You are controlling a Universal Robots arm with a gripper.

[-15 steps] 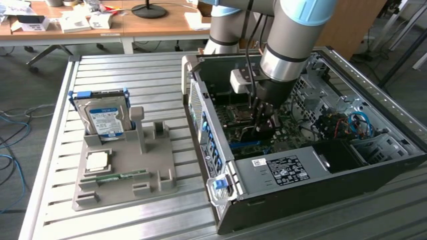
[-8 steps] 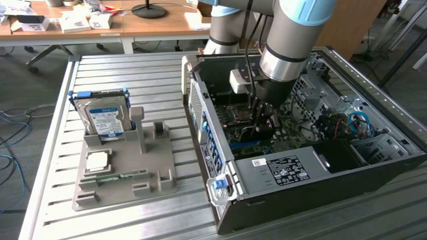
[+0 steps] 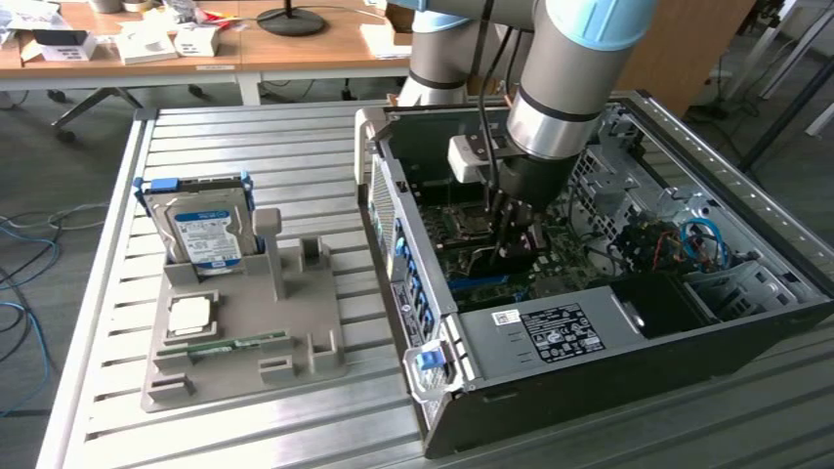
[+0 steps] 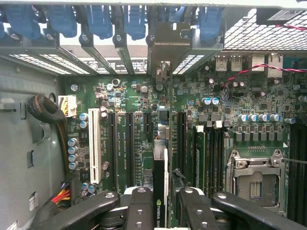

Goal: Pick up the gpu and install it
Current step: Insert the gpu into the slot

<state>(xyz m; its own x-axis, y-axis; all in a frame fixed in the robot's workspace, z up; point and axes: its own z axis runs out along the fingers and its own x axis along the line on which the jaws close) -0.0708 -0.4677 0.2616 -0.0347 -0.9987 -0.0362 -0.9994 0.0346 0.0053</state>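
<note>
The open computer case (image 3: pixel 729 283) lies on its side on the slatted metal table (image 3: pixel 222 127), with the Universal Robots arm (image 3: pixel 567 88) reaching down into it. On the exterior view's left a grey parts holder (image 3: pixel 312 332) carries a silver hard drive (image 3: pixel 205 234) standing upright and a green memory stick (image 3: pixel 229 344) lying flat. Inside the case, the green motherboard (image 4: pixel 249 103) shows its row of expansion slots, a white slot (image 4: pixel 95 151) among dark ones, and the empty CPU socket (image 4: pixel 253 182).

The gripper (image 4: pixel 161 201) is closed on the gpu (image 4: pixel 160 172), its black fingers (image 4: pixel 139 206) pinching the card's two flat faces near its upper edge. The card hangs edge-on over the board, its metal bracket (image 4: pixel 165 45) up against the rear slot openings; whether its connector edge is seated in a slot I cannot tell.

The gpu looks light, thin and stiff, yet fragile: bending or twisting could crack it. The flat faces near the top edge seem the right hold, clear of the connector edge.
</note>
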